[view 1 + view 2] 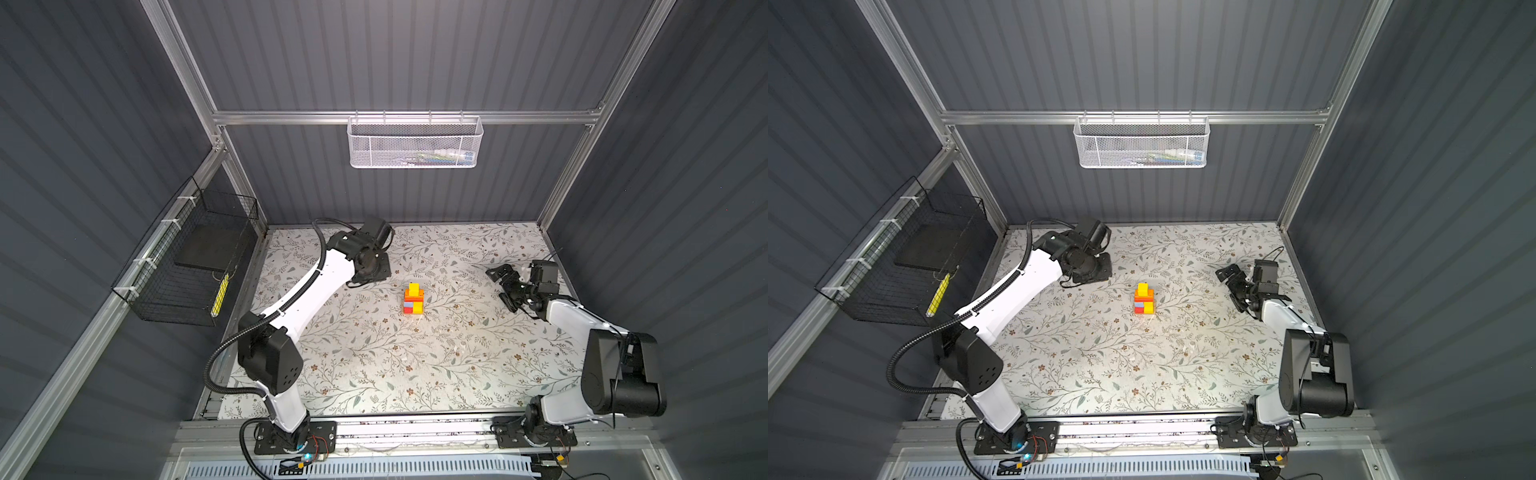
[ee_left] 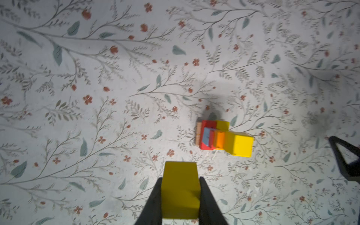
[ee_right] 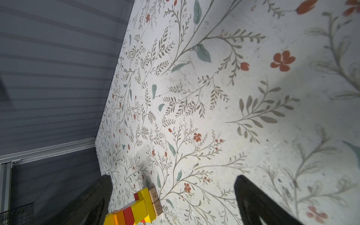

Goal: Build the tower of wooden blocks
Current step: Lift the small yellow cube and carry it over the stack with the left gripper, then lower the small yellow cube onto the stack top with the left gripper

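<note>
The tower stands mid-table, with red, light-blue, yellow and orange layers and a yellow block on top. In the left wrist view the tower lies ahead and to one side of my left gripper, which is shut on a yellow wood block above the table. In both top views the left arm's wrist hides those fingers and the block. My right gripper is open and empty, right of the tower, whose base shows two numbered tan bricks.
A white mesh basket hangs on the back rail. A black wire basket is fixed to the left wall. The floral table top is bounded by grey walls, with the arm bases along the front rail.
</note>
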Tool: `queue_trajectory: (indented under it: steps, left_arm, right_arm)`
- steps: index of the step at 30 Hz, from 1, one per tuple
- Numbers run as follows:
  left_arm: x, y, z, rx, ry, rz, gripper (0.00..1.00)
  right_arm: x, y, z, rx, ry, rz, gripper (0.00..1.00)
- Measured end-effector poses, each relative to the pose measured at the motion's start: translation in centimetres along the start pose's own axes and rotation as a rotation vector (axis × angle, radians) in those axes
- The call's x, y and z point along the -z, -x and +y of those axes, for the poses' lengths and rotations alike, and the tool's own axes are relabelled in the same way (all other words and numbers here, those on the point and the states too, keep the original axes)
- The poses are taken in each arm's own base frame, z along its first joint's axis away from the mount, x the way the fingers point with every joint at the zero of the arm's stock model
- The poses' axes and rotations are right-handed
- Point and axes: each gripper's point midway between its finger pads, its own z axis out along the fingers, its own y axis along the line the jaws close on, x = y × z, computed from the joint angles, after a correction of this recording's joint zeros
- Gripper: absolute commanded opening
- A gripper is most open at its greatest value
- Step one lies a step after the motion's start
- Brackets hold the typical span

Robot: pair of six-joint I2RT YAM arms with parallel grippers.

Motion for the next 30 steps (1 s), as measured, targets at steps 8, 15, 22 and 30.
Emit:
queue_trajectory:
  steps: [8, 15, 22, 30]
  left_arm:
    - [-3.9, -0.9, -4.8, -0.094, 0.004, 0.088, 0.21]
    - [-4.5, -1.6, -6.0, -0.12, 0.01, 0.119, 0.19]
    - [-3.8, -1.4, -8.3, -0.147, -0.025, 0.099, 0.19]
    - [-5.5, -3.3, -9.0, -0.181, 0.003, 0.152, 0.19]
  right_arm:
    - [0.0, 0.0, 0.0, 0.001, 0.0, 0.001, 0.99]
    - [-0.1, 0.0, -0.1, 0.0, -0.003, 0.002, 0.99]
    - [-0.6, -0.3, -0.8, -0.01, -0.02, 0.017, 0.99]
    - [-0.6, -0.3, -0.8, -0.01, -0.02, 0.017, 0.99]
